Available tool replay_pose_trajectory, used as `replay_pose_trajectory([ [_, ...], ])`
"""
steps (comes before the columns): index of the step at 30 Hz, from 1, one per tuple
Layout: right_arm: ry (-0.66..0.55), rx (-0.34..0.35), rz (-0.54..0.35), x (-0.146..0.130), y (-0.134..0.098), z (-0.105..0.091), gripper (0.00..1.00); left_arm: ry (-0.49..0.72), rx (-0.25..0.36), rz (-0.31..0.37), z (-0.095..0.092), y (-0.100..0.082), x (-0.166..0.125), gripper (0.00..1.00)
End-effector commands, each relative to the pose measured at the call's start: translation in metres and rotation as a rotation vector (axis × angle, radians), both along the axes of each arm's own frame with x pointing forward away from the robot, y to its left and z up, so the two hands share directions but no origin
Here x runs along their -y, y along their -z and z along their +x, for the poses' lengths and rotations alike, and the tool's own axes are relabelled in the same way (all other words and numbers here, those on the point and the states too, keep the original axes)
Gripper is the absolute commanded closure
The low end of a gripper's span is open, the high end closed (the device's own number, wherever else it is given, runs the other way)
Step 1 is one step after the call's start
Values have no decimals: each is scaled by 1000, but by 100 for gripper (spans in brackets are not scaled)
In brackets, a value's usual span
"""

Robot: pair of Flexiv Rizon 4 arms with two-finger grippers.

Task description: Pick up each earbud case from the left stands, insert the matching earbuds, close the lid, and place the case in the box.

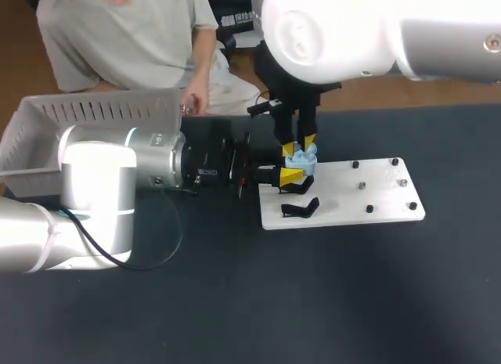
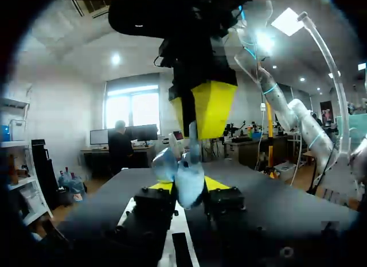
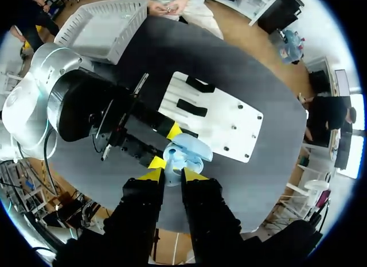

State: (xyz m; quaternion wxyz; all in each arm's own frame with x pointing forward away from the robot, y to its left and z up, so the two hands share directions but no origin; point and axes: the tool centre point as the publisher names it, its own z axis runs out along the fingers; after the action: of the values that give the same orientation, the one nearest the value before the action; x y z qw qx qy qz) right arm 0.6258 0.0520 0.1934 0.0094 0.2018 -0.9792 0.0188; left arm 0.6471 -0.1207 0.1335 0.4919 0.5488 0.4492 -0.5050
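Grasping the open blue earbud case (image 3: 189, 149) in the left pincer (image 2: 188, 186), over the left edge of the board (image 1: 376, 196). Cannot tell the grip of the right pincer (image 3: 172, 174).

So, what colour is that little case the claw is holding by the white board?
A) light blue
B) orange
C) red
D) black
A: the case sits pale blue between the yellow tips of the left claw.
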Motion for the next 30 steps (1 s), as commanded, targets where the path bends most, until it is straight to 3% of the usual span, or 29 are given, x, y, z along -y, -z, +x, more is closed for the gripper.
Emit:
replay_pose_trajectory([
  [1,11,-7,-1,-1,3,4,100,0,0,0,0,0,0,100],
  [30,35,0,-7,1,9,5,100,0,0,0,0,0,0,100],
])
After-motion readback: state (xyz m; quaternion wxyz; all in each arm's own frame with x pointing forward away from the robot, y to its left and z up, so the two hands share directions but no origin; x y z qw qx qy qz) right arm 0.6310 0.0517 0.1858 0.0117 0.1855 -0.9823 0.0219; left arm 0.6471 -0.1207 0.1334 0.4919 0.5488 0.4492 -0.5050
